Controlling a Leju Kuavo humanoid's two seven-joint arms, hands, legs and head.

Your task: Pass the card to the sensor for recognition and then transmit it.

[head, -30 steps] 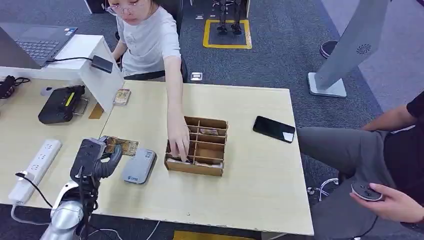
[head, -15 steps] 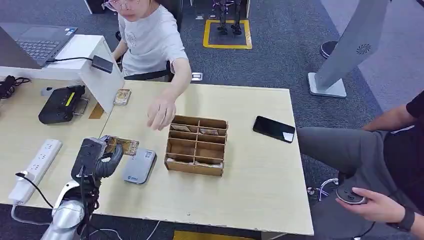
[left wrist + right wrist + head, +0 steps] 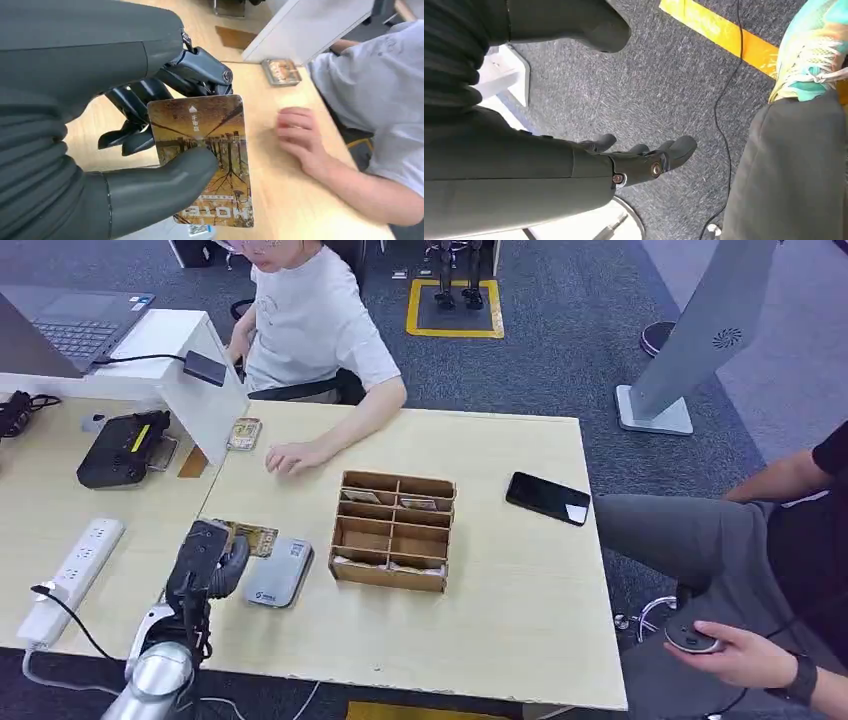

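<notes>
My left hand (image 3: 207, 560) pinches a brown picture card (image 3: 254, 538) between thumb and fingers, just above the table's near left part. The left wrist view shows the card (image 3: 207, 150) close up, under the thumb. The card hangs over the far left corner of the grey card sensor (image 3: 279, 571), which lies flat on the table. My right hand (image 3: 639, 162) hangs over the grey carpet, fingers apart and holding nothing.
A wooden divided box (image 3: 393, 530) with cards stands right of the sensor. A person's hand (image 3: 290, 456) rests on the table behind it. A black phone (image 3: 547, 498) lies at right, a power strip (image 3: 70, 580) at left. Another card (image 3: 243, 433) lies near the white stand.
The person's hand left the wooden box and drew back to rest on the table. My left hand with the card moved a little right, toward the sensor.
</notes>
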